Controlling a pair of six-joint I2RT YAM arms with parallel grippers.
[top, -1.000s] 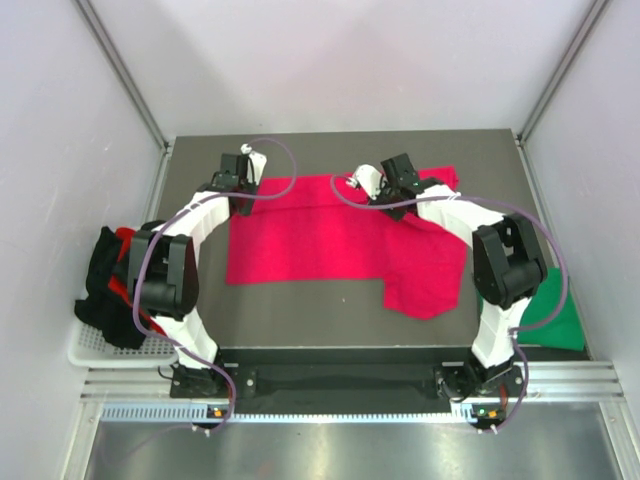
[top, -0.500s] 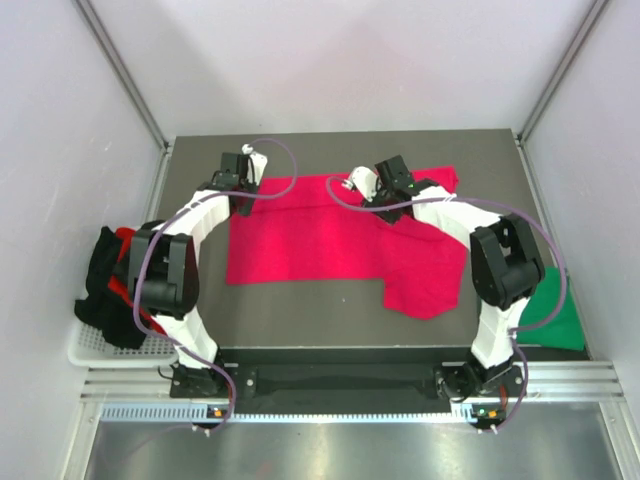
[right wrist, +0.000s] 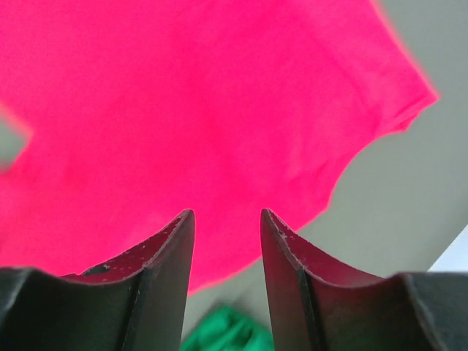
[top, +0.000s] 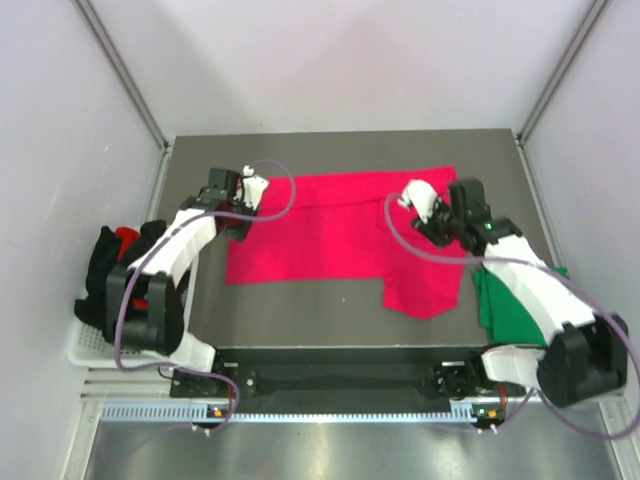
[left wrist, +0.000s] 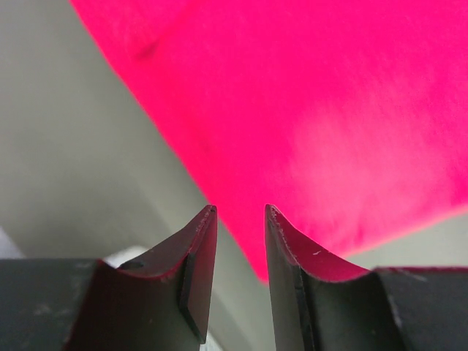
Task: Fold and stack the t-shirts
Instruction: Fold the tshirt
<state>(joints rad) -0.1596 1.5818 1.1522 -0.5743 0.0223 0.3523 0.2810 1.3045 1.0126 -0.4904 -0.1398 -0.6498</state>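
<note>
Both pincers stand part open and empty: the left pincer (left wrist: 240, 212) shows a narrow gap between its jaws with nothing in it, and the right pincer (right wrist: 225, 216) shows a somewhat wider gap, also bare. The left one hangs over the left edge of the pink shirt (top: 330, 235), where cloth meets bare tabletop (top: 300, 320). The right one hangs over the shirt's right part, near a sleeve. The shirt lies spread across the middle of the tabletop, its far side close to the far edge and one sleeve reaching toward the near edge on the right. A green shirt (top: 515, 305) lies at the right edge toward the near corner, partly under the right arm. A black and red heap (top: 110, 280) sits in a white basket (top: 85, 352) off the left edge. The step in hand looks like taking fresh grips for a fold, with no shirt yet stacked. To do it well, each pincer should come down right at the cloth's edge and pinch the full thickness there. Both should lift only enough to clear the tabletop and travel together so the crease runs straight. Soft cloth will likely sag and drag if one side leads.
</note>
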